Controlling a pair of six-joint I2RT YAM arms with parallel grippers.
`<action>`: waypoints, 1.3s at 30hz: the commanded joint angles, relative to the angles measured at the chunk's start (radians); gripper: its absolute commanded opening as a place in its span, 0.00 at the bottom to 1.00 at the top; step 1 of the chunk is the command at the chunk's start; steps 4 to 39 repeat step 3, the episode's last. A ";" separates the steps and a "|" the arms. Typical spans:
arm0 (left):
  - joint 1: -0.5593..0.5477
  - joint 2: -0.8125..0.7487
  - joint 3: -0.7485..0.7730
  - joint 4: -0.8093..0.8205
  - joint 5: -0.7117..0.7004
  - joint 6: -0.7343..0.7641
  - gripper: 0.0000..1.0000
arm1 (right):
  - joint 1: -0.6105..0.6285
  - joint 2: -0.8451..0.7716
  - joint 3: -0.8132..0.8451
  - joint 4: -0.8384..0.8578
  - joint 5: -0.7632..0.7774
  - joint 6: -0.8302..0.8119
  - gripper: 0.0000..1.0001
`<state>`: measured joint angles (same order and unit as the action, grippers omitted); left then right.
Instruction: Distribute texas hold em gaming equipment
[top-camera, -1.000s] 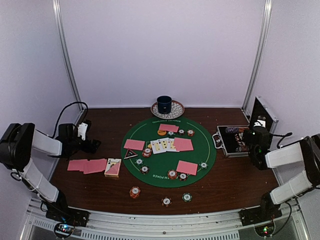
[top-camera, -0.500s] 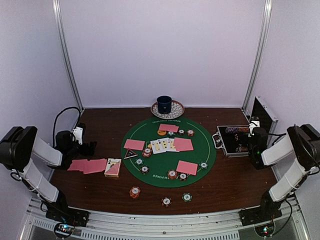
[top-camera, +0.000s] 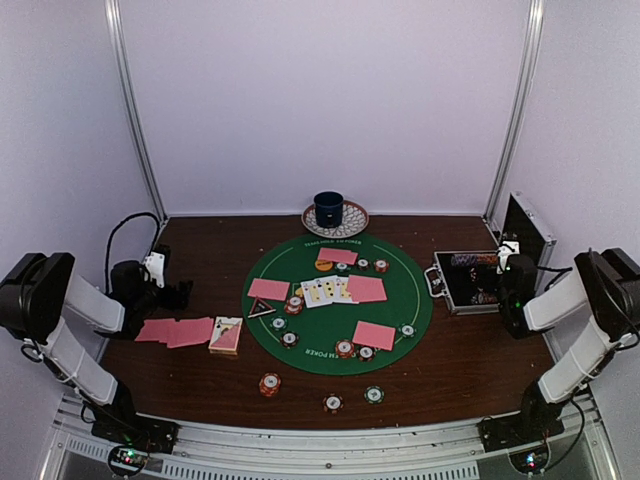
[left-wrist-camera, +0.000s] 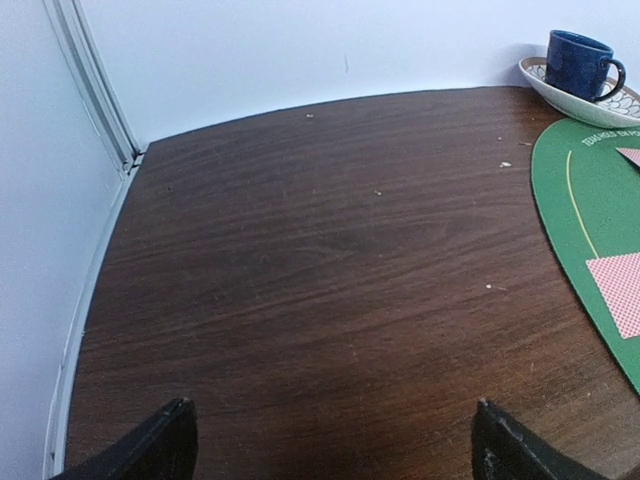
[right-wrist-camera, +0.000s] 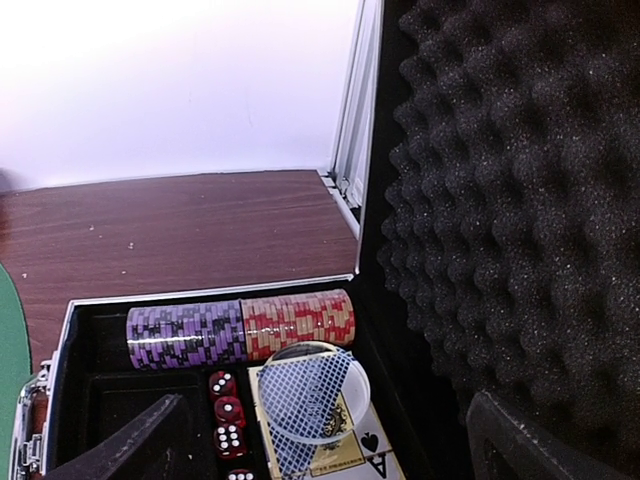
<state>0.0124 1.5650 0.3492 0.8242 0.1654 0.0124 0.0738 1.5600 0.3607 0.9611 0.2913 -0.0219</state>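
I judged the next pick to be from the open case (right-wrist-camera: 70, 322). I wanted the right gripper (right-wrist-camera: 330, 432) lowered square over the row of red chips (right-wrist-camera: 298, 320), straddling a few across their edges and keeping off the foam lid (right-wrist-camera: 520, 200) and the red dice (right-wrist-camera: 227, 410). Its fingers were spread and held nothing. The arm sat folded at the right edge, wrist aimed into the case.

The left gripper (left-wrist-camera: 330, 440) hovered, spread and empty, above the wooden table (left-wrist-camera: 300, 250) at far left. The loose pink-backed cards (top-camera: 175, 331) lay just near of it, and more cards and striped chips (top-camera: 345, 348) lay on the green mat (top-camera: 400, 290).
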 joint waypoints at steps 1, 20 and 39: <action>0.006 0.004 0.001 0.066 -0.009 -0.009 0.98 | -0.002 0.003 0.020 0.012 -0.006 -0.001 0.99; 0.006 0.004 0.002 0.066 -0.009 -0.009 0.98 | -0.002 0.002 0.014 0.022 -0.007 -0.003 0.99; 0.006 0.004 0.002 0.066 -0.009 -0.009 0.98 | -0.002 0.002 0.014 0.022 -0.007 -0.003 0.99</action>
